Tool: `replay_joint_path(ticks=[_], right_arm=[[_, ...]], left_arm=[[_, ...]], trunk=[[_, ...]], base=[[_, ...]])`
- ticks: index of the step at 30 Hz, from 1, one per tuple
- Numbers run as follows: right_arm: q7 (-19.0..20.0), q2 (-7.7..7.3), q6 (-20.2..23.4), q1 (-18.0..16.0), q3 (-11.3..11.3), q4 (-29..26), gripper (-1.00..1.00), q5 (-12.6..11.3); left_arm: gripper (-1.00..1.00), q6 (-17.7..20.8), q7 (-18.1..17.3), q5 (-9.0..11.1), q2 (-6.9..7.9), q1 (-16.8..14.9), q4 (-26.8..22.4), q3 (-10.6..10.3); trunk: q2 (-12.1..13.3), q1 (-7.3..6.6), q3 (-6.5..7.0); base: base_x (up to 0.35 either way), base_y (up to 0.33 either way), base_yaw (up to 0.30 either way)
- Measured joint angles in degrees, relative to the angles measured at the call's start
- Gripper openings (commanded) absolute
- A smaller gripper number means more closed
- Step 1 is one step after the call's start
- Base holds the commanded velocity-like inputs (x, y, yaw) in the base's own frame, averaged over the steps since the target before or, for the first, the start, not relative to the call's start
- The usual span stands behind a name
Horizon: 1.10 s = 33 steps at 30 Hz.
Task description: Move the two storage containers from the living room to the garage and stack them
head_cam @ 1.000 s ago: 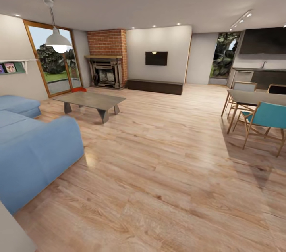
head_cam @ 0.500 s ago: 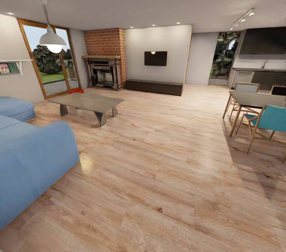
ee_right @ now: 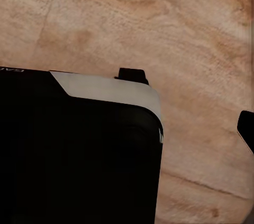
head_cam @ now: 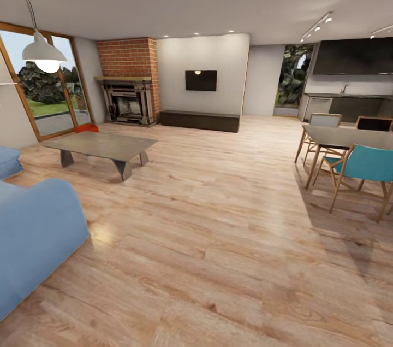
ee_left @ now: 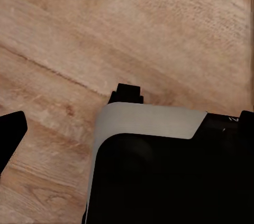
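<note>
One orange-red bin [head_cam: 86,129] stood partly visible on the wood floor [head_cam: 218,216] by the glass door, beyond one coffee table [head_cam: 101,146] and left of one brick fireplace [head_cam: 128,82], while both wrist views faced planks, and neither claw's state could be told.

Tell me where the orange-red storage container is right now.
In the head view, a sliver of the storage container sits on the wood floor at far left, just behind the coffee table, between the glass door and the brick fireplace.
</note>
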Motion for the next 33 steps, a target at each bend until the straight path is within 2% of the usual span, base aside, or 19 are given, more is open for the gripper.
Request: replay_joint_path(ticks=[33], right_arm=[[0.09,-0.09,-0.17,0.01,0.34,0.0,1.0,0.36]], left_arm=[[1.0,0.08,-0.02,0.0,0.0,0.0,0.0,0.0]], trunk=[[0.0,0.0,0.0]], base=[[0.323,0.0,0.0]])
